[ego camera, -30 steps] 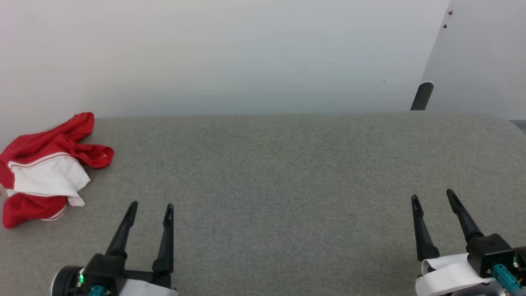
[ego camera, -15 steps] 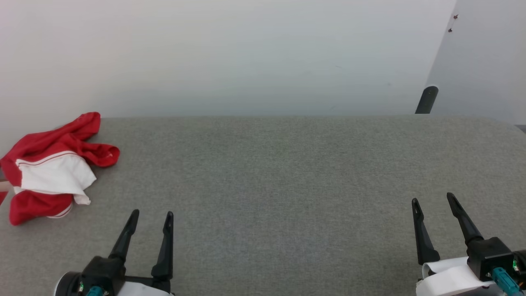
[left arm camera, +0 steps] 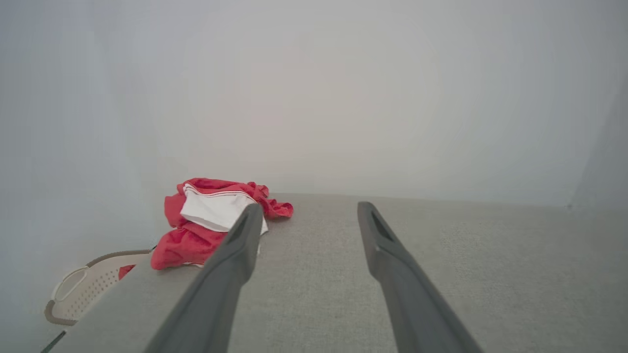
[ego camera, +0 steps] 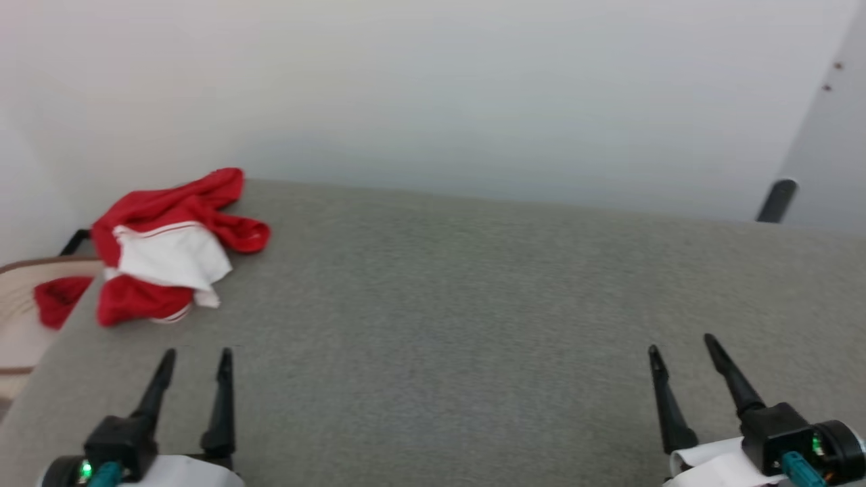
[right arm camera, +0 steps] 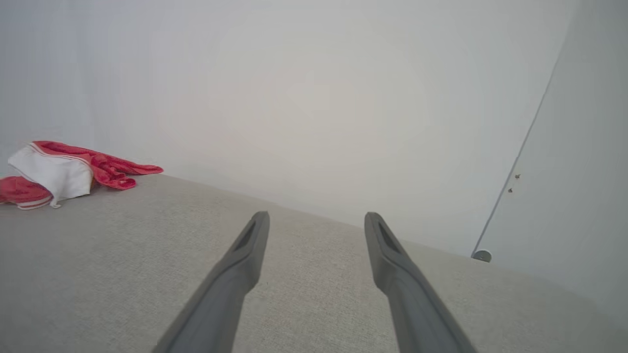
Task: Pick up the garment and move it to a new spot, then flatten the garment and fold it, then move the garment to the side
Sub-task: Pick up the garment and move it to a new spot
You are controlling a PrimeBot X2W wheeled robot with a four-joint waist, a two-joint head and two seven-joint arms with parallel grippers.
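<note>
The garment (ego camera: 172, 253) lay crumpled in a heap at the far left corner of the grey table (ego camera: 460, 304), a white sleeve uppermost. Past the table's left edge stood a beige basket (ego camera: 17, 304) with a small red cloth (ego camera: 59, 299). The left gripper (ego camera: 197, 353) hovered over the table's near left, fingers spread and empty, probably lined up as the nearer arm for the pick-up. The right gripper (ego camera: 680, 343), likewise spread and empty, hung over the table's near right, likely out of the way until flattening calls for both.

Head view leftward; basket (ego camera: 15, 318) newly visible
</note>
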